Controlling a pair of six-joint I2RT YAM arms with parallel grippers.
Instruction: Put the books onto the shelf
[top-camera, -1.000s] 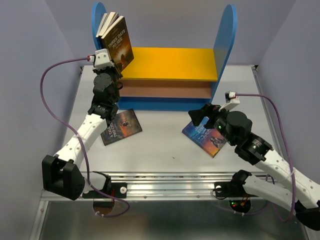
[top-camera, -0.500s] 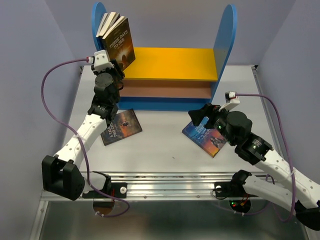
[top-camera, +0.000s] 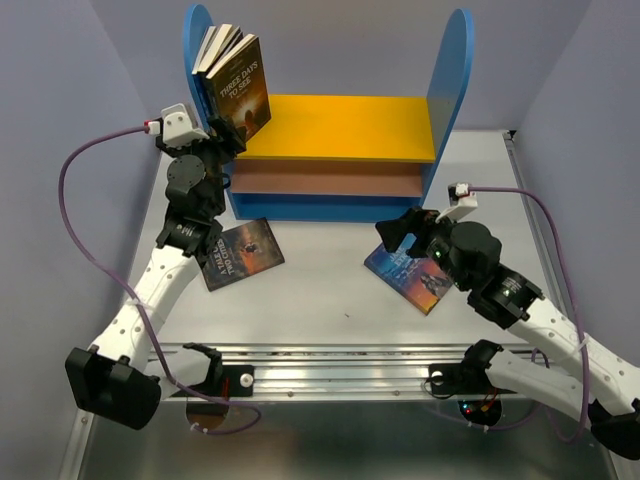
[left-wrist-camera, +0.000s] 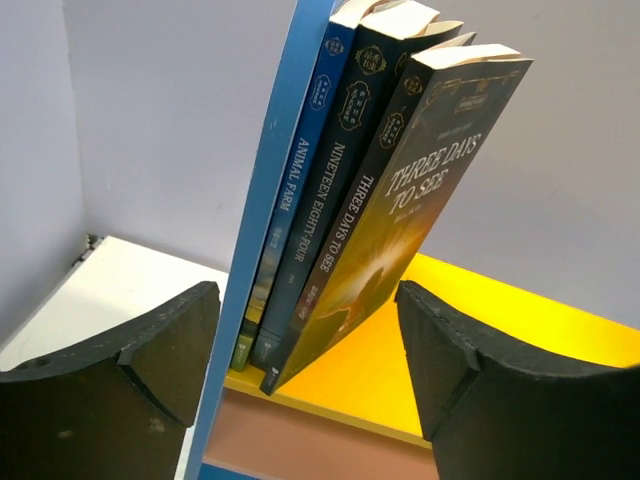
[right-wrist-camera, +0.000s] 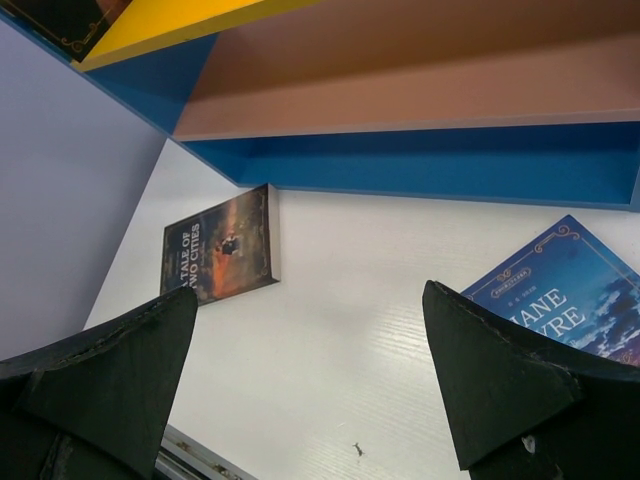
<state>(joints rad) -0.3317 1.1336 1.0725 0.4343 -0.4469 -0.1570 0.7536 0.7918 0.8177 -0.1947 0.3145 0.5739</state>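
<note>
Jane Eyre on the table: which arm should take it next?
Right, probably. The open right gripper hovers above Jane Eyre; the left gripper is away at the shelf's yellow board, beside Three Days to See.

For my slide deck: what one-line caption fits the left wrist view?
Open left hand facing three books leaning against the blue side panel of the shelf.

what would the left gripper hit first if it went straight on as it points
Probably the shelf's blue side panel edge or Three Days to See leaning near it; both lie between the left gripper's fingers, depth unclear.
</note>
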